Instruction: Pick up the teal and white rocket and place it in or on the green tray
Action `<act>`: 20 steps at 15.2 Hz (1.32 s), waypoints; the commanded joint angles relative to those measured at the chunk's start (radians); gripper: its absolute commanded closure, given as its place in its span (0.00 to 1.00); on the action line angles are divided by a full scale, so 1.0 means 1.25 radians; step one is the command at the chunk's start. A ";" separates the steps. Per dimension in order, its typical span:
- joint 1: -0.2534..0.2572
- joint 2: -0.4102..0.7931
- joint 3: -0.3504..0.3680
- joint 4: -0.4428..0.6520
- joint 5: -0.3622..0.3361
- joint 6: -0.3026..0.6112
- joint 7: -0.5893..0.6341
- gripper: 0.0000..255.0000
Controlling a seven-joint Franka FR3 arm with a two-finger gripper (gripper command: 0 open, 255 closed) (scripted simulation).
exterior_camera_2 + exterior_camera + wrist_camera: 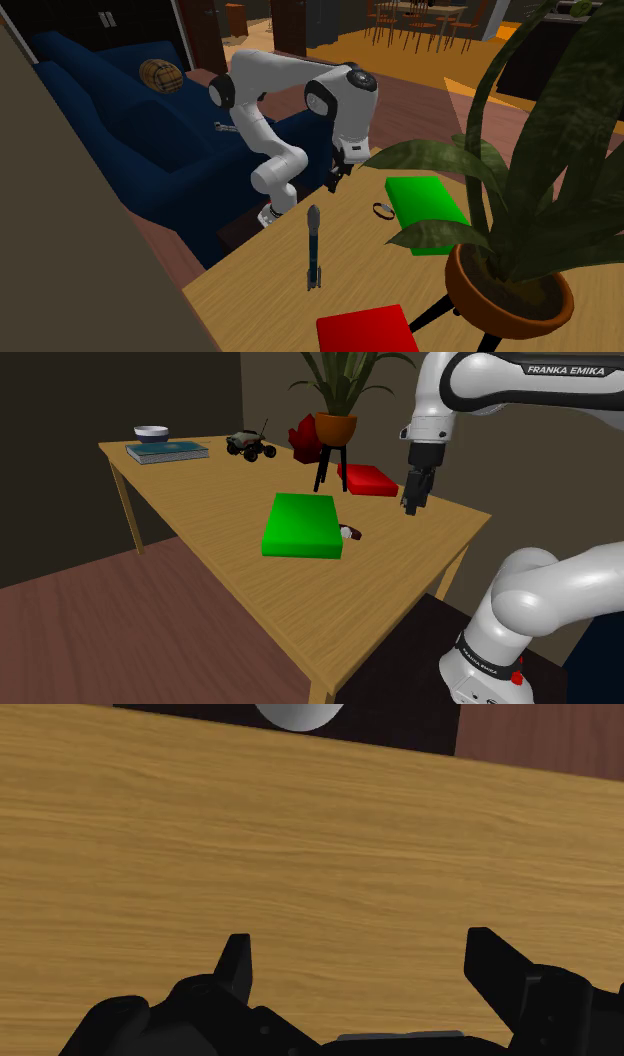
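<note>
A slim dark teal rocket (pixel 313 247) stands upright on the wooden table (pixel 270 300), between the gripper and a red flat block (pixel 370 330). The green tray (pixel 300 524) (pixel 425 212) sits near the middle of the table. My gripper (pixel 413 502) (pixel 335 178) hangs above the table near its edge, to the shoulder view's right of the tray and apart from the rocket. In the wrist view the gripper (pixel 365 966) is open, its black fingertips (pixel 237 966) stand wide apart, and only bare wood (pixel 300 854) lies between them.
A small ring-shaped object (pixel 349 533) (pixel 383 210) lies beside the tray. A potted plant on a black stand (pixel 335 427), a red block (pixel 367 479), a toy car (pixel 250 445) and a bowl on books (pixel 165 449) stand farther back. A blue sofa (pixel 110 130) lies behind the arm.
</note>
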 commanded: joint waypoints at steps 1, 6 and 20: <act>0.000 0.000 0.000 0.000 0.000 0.000 0.000 0.00; -0.001 -0.091 -0.120 -0.055 -0.091 0.091 -0.196 0.00; 0.119 -0.121 -0.555 0.005 -0.216 0.375 -0.749 0.00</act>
